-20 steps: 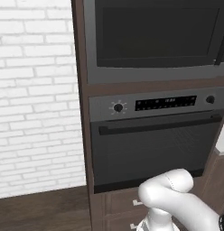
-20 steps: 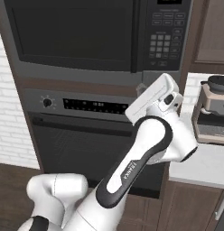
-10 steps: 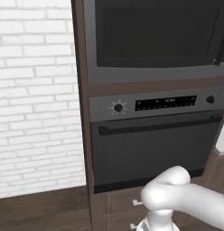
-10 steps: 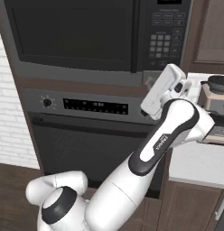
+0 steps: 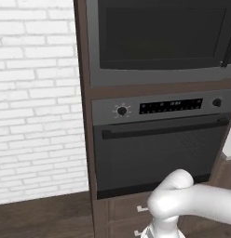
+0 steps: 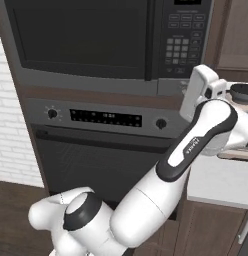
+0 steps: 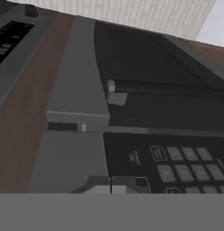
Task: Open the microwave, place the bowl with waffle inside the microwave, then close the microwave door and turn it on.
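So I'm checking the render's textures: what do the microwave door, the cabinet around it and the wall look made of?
The microwave door looks like matte grey metal or plastic framing dark glass; the flat black window suggests this. The cabinet looks like dark brown wood, judging by its colour; grain is too faint to confirm. The wall looks like white-painted brick, with visible mortar lines.

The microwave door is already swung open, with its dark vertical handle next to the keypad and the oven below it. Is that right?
Not quite. The microwave door is shut, flush with the frame, as the right base view shows. The rest holds: its dark vertical handle stands next to the keypad, and the oven sits below.
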{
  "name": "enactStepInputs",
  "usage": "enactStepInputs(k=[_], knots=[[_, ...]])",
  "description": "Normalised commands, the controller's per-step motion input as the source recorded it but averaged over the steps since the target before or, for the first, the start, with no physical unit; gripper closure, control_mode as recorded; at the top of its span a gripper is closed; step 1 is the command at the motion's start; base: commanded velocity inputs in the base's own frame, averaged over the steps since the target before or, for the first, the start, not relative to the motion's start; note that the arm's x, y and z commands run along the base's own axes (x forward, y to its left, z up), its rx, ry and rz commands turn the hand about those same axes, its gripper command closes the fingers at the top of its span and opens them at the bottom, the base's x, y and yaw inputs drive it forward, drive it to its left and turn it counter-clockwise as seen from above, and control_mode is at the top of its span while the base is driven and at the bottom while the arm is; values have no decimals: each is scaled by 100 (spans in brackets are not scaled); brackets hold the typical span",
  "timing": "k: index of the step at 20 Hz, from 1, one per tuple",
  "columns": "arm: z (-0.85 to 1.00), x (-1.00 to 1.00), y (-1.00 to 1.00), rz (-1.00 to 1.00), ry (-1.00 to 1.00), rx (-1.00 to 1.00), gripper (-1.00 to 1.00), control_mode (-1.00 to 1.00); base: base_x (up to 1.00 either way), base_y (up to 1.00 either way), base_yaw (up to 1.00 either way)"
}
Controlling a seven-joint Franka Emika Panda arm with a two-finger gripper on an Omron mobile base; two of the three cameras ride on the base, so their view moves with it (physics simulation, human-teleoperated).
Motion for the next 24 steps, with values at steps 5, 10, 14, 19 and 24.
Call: enactStepInputs(k=[5, 10, 14, 19, 24], knots=[[3, 7, -10, -38, -26, -27, 100, -100, 0, 0, 0], [11, 0, 0, -37, -25, -19, 100, -100, 0, 0, 0], [30, -3, 0, -30, -21, -10, 100, -100, 0, 0, 0], [11, -8, 0, -17, -3, 0, 100, -100, 0, 0, 0], [0, -1, 0, -1, 15, 0, 100, -100, 0, 0, 0]])
